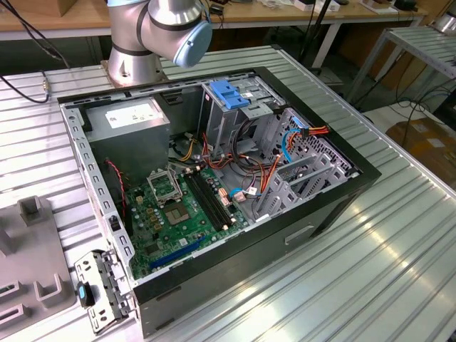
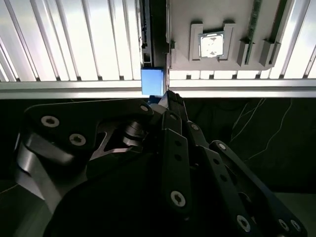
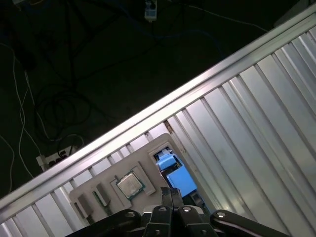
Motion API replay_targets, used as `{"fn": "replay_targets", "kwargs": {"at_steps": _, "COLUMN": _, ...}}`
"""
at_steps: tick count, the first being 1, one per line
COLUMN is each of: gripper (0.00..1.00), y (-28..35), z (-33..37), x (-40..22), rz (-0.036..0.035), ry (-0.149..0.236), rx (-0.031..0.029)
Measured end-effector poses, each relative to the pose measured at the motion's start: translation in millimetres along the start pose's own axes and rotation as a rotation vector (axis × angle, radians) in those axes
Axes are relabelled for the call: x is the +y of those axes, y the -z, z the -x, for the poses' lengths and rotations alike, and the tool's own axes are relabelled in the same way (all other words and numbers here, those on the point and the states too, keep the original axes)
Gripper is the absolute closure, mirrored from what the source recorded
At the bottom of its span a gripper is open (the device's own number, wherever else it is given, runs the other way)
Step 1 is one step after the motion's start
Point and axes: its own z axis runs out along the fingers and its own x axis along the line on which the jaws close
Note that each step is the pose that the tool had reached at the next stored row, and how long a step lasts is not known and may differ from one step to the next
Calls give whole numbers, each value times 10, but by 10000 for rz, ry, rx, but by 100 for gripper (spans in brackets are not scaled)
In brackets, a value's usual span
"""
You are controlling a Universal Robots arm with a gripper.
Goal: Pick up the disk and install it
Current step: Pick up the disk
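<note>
Fixture tray (image 1: 28, 242): grey, at the exterior view's left, on the ribbed aluminium table (image 1: 370, 278); a processor chip (image 2: 211, 44) sits in one pocket.
Disk (image 3: 180, 182): at the tray's edge near the chip, in both wrist views; its blue rail shows.
Claw (image 2: 169, 96): fingers pressed together, holding nothing; tips just beside the blue rail, contact unclear.
Arm base (image 1: 132, 57): behind the case.
Computer case (image 1: 342, 192): open; motherboard (image 1: 178, 206) inside, blue-topped drive cage (image 1: 229, 96) to its right.

One disk (image 3: 178, 181), one computer case (image 1: 335, 206)
</note>
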Motion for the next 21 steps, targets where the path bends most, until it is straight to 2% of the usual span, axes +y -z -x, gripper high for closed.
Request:
{"fn": "replay_targets", "kwargs": {"at_steps": 11, "gripper": 89, "y": -2, "z": -1, "x": -1, "rz": -1, "ry": 990, "rx": 42}}
{"fn": "replay_targets", "kwargs": {"at_steps": 21, "gripper": 89, "y": -5, "z": -3, "x": -3, "rz": -3, "ry": 2277, "rx": 98}}
